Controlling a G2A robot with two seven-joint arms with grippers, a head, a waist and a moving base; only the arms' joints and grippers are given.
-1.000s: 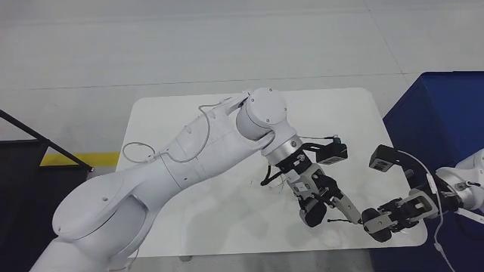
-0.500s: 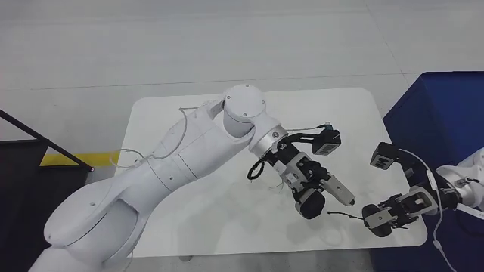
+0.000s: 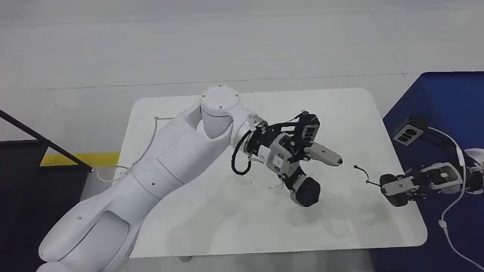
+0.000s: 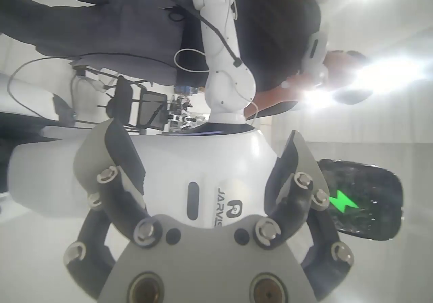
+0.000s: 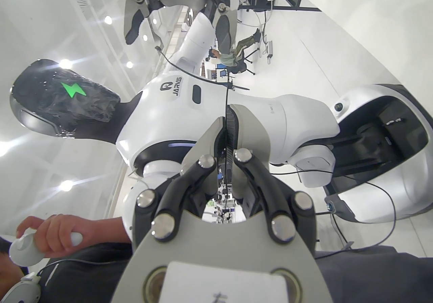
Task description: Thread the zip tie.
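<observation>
Grippers just split apart: left gripper (image 3: 321, 175) backs off wide open, right gripper (image 3: 387, 183) alone pinches the joined zip ties (image 3: 364, 175), so threading's probably done.

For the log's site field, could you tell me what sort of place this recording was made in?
Probably a robotics lab or test hall: a white table stands on a wide pale floor marked with a yellow line, with a blue partition beside it.

- Two black zip ties (image 5: 226, 99).
- Two robot hands: a left gripper (image 4: 205, 135) and a right gripper (image 5: 227, 118).
- One white table (image 3: 174, 121) with rounded corners.
</observation>
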